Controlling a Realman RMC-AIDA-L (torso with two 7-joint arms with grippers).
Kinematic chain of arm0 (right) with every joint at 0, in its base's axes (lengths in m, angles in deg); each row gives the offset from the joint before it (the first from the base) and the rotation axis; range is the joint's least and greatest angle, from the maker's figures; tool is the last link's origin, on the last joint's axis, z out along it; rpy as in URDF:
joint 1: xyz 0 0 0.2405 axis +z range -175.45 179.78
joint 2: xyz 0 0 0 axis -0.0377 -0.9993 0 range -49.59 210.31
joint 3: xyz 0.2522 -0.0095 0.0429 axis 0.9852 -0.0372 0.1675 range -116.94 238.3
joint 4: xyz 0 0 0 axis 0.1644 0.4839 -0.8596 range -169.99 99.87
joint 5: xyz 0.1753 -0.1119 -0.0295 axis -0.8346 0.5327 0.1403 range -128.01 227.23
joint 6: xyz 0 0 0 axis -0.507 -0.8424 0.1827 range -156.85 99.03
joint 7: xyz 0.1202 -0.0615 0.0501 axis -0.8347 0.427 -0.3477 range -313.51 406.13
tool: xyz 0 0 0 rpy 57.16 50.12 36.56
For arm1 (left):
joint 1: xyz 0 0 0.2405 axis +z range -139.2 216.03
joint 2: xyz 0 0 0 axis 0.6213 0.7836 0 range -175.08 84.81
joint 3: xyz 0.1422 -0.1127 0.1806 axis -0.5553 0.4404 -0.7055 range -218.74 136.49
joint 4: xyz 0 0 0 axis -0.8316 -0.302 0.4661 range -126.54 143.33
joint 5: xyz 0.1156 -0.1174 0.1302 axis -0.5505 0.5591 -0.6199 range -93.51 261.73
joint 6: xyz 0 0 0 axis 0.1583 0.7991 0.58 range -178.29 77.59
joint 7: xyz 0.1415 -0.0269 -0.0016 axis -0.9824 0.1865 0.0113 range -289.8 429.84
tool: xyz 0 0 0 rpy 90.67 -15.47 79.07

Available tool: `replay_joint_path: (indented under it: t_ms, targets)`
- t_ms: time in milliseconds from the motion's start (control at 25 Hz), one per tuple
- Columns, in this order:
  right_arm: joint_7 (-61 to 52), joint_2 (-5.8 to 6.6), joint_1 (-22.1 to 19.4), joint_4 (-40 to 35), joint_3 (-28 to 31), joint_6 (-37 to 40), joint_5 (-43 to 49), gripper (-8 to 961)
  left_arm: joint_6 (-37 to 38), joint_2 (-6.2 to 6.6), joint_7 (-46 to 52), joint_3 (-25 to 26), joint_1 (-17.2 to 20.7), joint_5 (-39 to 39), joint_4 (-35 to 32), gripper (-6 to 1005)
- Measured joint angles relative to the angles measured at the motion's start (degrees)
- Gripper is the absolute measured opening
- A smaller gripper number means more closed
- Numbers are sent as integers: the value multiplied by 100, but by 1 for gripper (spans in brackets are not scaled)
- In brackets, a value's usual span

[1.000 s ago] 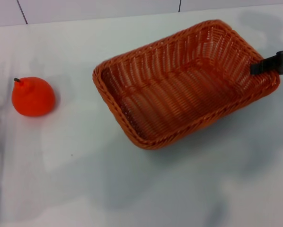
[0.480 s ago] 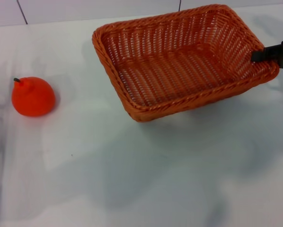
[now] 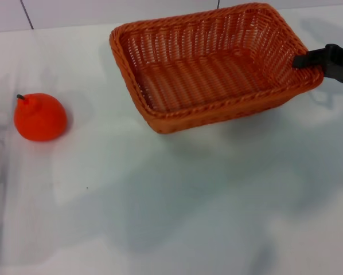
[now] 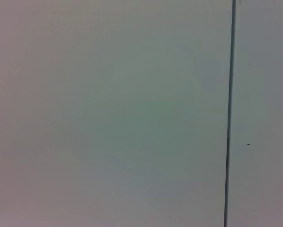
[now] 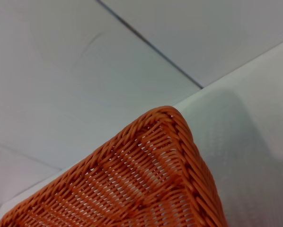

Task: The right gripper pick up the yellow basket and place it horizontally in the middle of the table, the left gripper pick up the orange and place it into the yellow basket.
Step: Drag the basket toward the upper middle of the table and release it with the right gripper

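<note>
The basket, orange-brown woven wicker, is held at the far middle-right of the table, its long side nearly level. My right gripper is shut on the basket's right rim; only a black finger and part of the body show at the right edge. The right wrist view shows the basket's braided corner up close. The orange, with a bump and a dark stem, sits on the table at the left. A dark sliver at the far left edge is the left arm; its gripper is not in view.
The glossy white table stretches in front of the basket and the orange. A white tiled wall with dark seams runs behind the table. The left wrist view shows only a plain pale surface with one dark seam.
My right gripper has swung the basket round and carried it toward the far side, so its long side now lies close to level. The orange has not moved.
</note>
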Motion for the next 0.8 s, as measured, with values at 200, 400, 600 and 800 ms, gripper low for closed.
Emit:
replay_joint_path:
  t_ms: [200,400,600,800]
  targets:
    - [-35,-3,53,127,-57,-294,17,228,0,-4,-130,0,0,0,11,905]
    - [-36,-4,116,224,-204,-506,31,233,0,-14,-250,0,-7,0,70,906]
    - [-37,-47,192,249,-349,-751,31,239,0,-9,-254,0,-19,0,94,907]
    - [-36,-64,265,351,-465,-931,31,244,1,-11,-255,0,-19,0,96,908]
